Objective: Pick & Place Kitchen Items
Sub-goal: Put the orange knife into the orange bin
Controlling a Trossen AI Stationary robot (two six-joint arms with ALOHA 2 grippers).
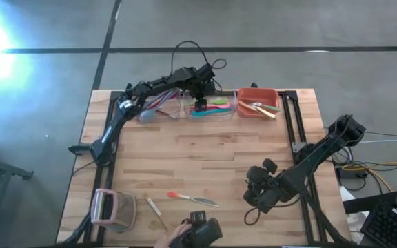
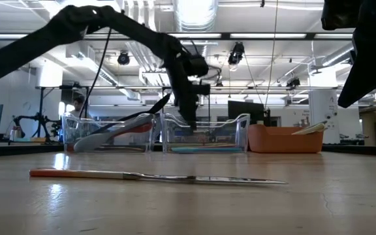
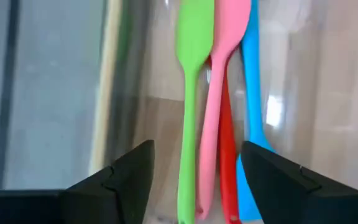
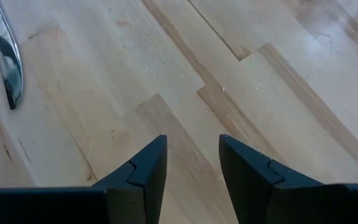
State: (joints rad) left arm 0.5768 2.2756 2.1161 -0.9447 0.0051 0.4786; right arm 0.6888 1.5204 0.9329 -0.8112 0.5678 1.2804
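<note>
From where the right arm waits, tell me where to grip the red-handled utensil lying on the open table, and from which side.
Take the red-handled utensil by its slim red handle, coming straight down with the fingers across it. It lies flat on the wood, so only a top approach likely works. The right gripper is open, hovering over bare table nearby.

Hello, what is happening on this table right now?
The left gripper hangs open over the middle clear bin, just above the green, pink, red and blue utensils lying inside it. The right gripper hovers open and empty over bare table. A red-handled knife lies near the front edge.
</note>
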